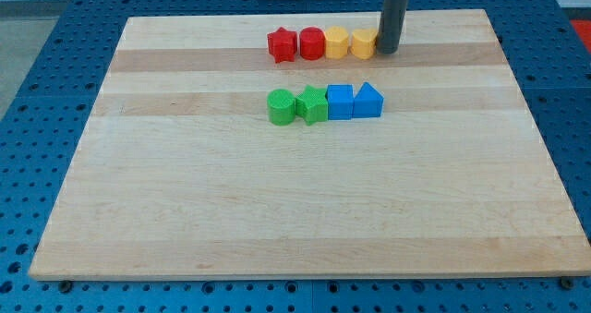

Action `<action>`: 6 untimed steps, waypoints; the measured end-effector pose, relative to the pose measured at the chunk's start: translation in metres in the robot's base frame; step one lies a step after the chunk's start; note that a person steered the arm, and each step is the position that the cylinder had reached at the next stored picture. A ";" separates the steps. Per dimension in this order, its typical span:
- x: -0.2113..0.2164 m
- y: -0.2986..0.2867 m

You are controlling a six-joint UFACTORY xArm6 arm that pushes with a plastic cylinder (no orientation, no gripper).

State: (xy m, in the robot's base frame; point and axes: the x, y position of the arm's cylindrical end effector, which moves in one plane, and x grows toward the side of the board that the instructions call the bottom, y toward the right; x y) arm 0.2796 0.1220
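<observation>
My tip [388,50] rests on the wooden board near the view's top, pressed against the right side of a yellow block [364,43]. That block ends a tight row: a red star-shaped block [282,44], a red round block [311,42], a yellow hexagon-like block [337,42], then the yellow block by the tip. Below this row lies a second line: a green cylinder [281,106], a green star-like block [312,104], a blue cube [341,102] and a blue triangular block [367,100]. The rod rises out of the view's top.
The wooden board [185,193] lies on a blue perforated table [37,91] that shows on all sides.
</observation>
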 end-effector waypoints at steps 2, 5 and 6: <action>-0.001 0.000; 0.048 0.000; 0.054 0.000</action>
State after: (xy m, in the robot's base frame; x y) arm 0.3336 0.1219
